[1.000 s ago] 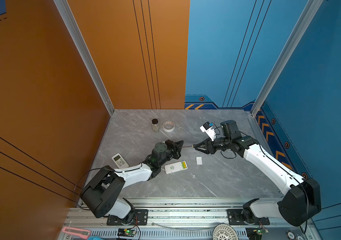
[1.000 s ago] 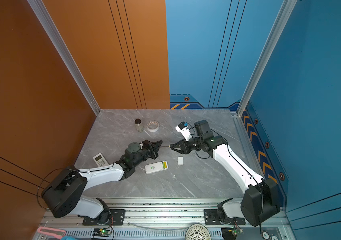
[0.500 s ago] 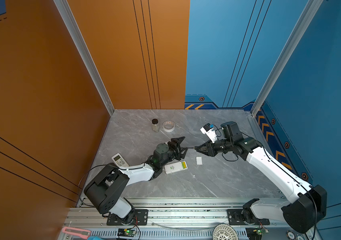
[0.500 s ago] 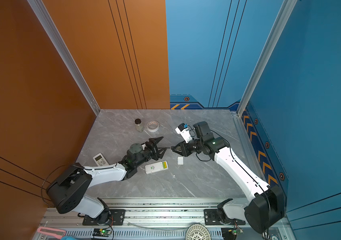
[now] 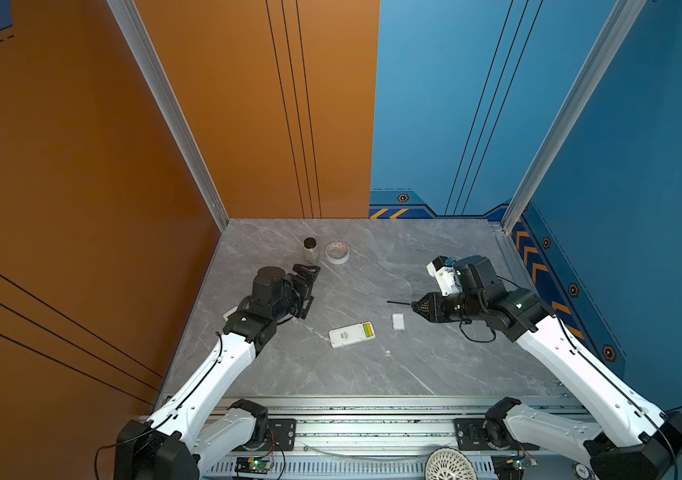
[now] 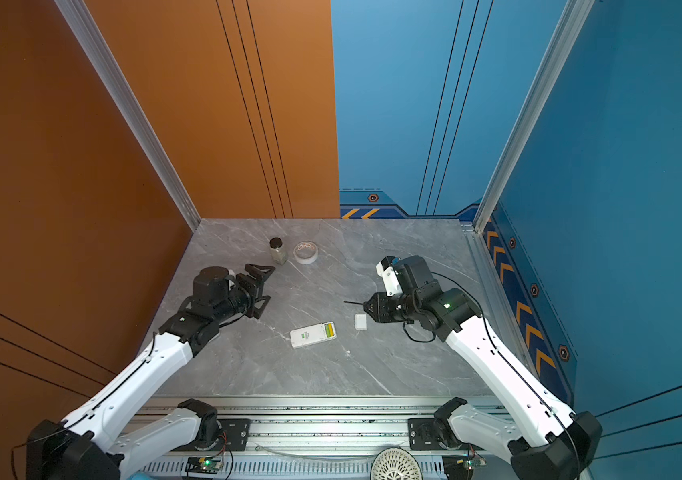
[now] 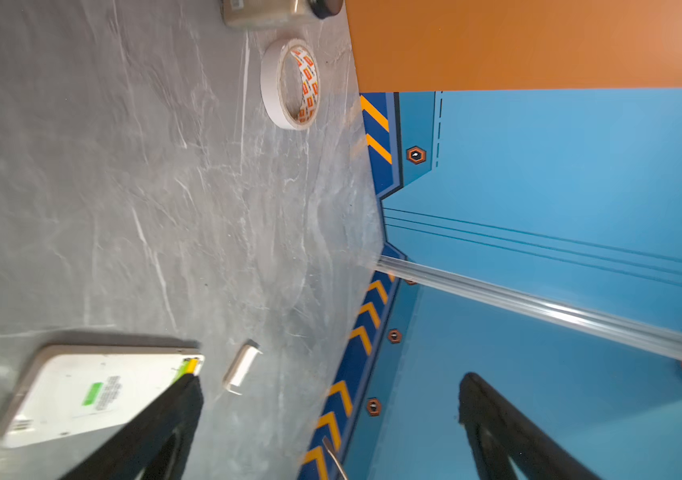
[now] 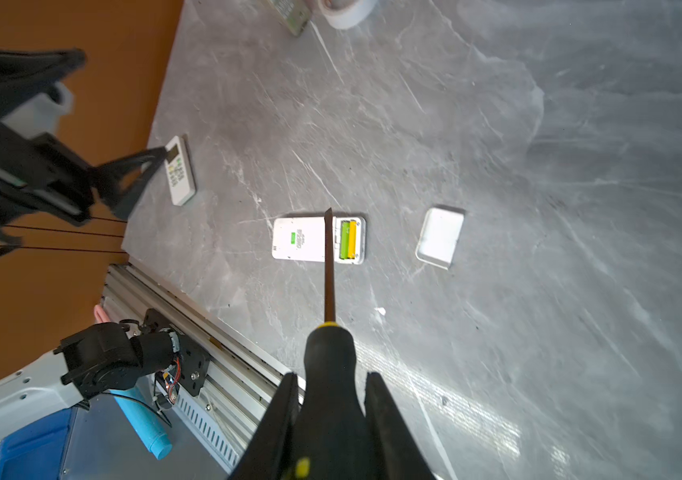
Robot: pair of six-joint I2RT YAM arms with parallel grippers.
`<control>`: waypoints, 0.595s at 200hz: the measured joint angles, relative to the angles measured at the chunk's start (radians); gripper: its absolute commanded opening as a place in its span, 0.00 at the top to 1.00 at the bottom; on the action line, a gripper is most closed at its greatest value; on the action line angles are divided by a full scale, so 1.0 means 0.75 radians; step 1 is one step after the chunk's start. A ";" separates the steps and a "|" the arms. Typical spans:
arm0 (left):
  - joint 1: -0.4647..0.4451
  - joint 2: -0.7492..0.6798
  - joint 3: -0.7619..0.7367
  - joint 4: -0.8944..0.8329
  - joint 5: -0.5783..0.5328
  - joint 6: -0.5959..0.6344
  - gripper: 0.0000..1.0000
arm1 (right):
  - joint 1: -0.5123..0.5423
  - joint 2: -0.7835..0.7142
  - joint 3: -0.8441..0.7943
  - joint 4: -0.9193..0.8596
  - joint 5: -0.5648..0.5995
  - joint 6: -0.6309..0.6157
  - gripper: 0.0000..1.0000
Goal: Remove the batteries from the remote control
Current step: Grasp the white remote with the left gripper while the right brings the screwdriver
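Observation:
The white remote control (image 5: 347, 336) lies face down mid-table with its battery bay open. The batteries (image 8: 348, 240), one green and one yellow-orange, sit side by side in the bay. My right gripper (image 8: 331, 376) is shut on the black handle of a screwdriver (image 8: 328, 266). Its shaft points left, above the table, with the tip over the remote's back in the right wrist view. In both top views my left gripper (image 5: 309, 288) hangs open and empty, up and left of the remote (image 6: 308, 336).
The detached white battery cover (image 5: 398, 321) lies just right of the remote. A second remote (image 8: 179, 170) lies by the left arm. A small jar (image 5: 310, 250) and a tape roll (image 5: 337, 252) stand at the back. Walls enclose three sides.
My left gripper has opened wide and pulled back left, away from the screwdriver tip. The right gripper has drawn slightly right, keeping the screwdriver.

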 measured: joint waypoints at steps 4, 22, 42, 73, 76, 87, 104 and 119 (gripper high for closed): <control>-0.007 0.014 0.048 -0.060 -0.003 0.097 0.01 | 0.012 0.014 0.015 -0.023 0.011 0.013 1.00; -0.057 0.084 0.216 -0.256 -0.021 0.534 0.07 | 0.077 0.075 0.075 -0.112 0.054 0.063 1.00; -0.159 0.136 0.271 -0.392 -0.047 0.996 0.12 | 0.164 0.152 0.147 -0.202 0.100 0.117 1.00; -0.266 0.159 0.148 -0.507 -0.043 1.581 0.19 | 0.251 0.254 0.220 -0.275 0.148 0.210 1.00; -0.269 0.160 0.128 -0.509 -0.037 1.638 0.18 | 0.257 0.261 0.225 -0.280 0.151 0.220 1.00; -0.280 0.171 0.057 -0.512 -0.016 1.809 0.16 | 0.278 0.299 0.247 -0.295 0.170 0.256 1.00; -0.283 0.204 -0.028 -0.505 0.005 1.997 0.15 | 0.315 0.357 0.283 -0.298 0.185 0.301 1.00; -0.283 0.267 -0.060 -0.487 0.006 2.117 0.15 | 0.343 0.398 0.294 -0.283 0.187 0.337 1.00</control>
